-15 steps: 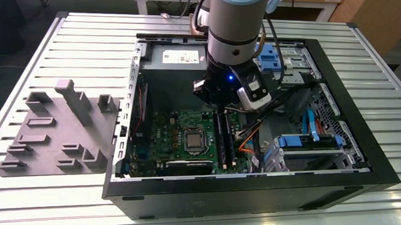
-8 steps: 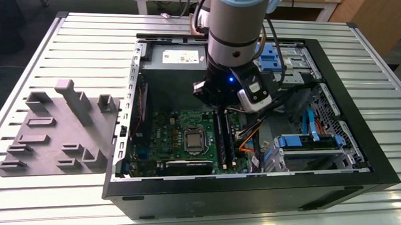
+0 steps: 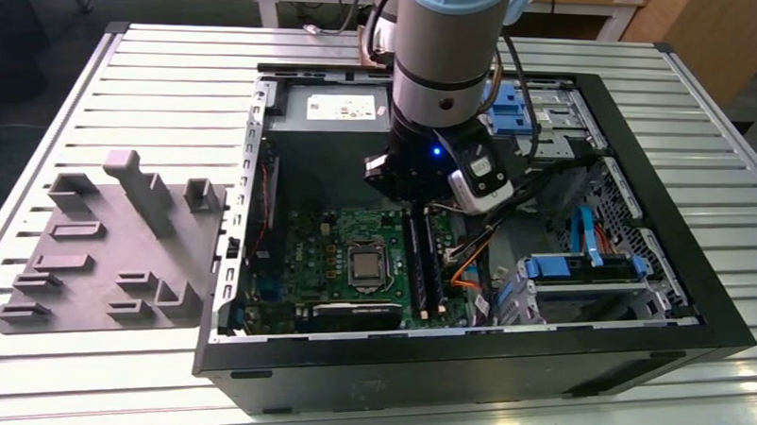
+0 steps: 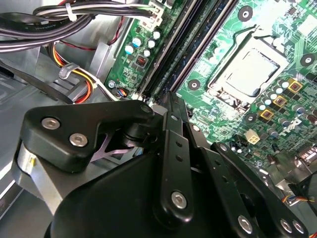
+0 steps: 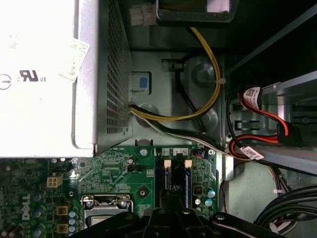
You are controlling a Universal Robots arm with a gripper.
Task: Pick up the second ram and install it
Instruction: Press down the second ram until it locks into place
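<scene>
The gripper (image 3: 419, 206), fingers apparently pressed together with nothing between them, hovers mid-frame over the motherboard's memory slots (image 3: 425, 261), the second ram evidently not yet seated.

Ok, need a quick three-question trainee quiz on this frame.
1. True or false: the computer case is closed, with its side panel on.
2. What is the claw over? A) the table outside the case B) the memory slots beside the CPU socket C) the blue drive cages
3. Fill in: the grey moulded tray lies outside the case, on the exterior view's ____.
Key: 1 false; 2 B; 3 left.
</scene>
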